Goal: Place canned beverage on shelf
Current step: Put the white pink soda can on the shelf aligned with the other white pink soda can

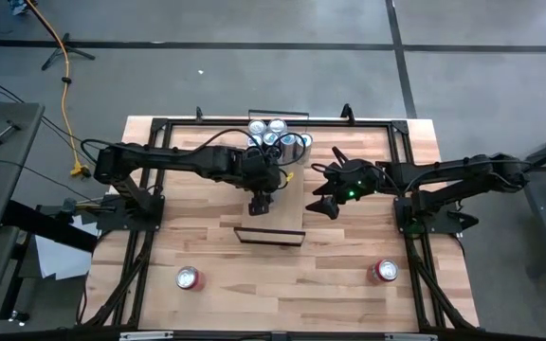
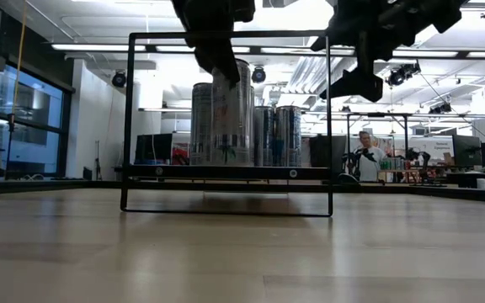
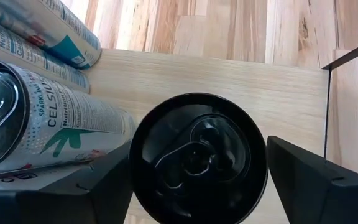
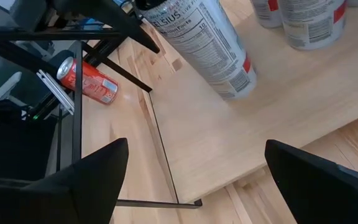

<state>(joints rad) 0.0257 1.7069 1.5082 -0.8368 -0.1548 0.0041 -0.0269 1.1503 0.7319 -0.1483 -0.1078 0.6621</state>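
Observation:
The shelf [image 1: 287, 204] is a light-wood plank with a thin black frame [image 1: 271, 237] at its near end. It also shows in the low view [image 2: 226, 172]. Several tall silver cans [image 1: 278, 133] stand at its far end. My left gripper [image 1: 261, 194] is above the plank, shut on a tall silver can with a black top [image 3: 197, 155]. That can stands near the plank's middle [image 2: 230, 109]. My right gripper [image 1: 325, 194] is open and empty, just right of the shelf. My left gripper pinches the black-topped can between its two fingers, on opposite sides of the upper wall just under the top rim [image 3: 138, 168]. The fingers come from above and point down. The can is upright, and its base [image 2: 230, 160] appears to rest on the plank.
Two red cans stand on the butcher-block tabletop near its front edge, one at the left [image 1: 189, 278] and one at the right [image 1: 385, 272]. The other silver cans [image 3: 36, 106] stand close beside the held one. The plank's near half [image 4: 241, 137] is bare.

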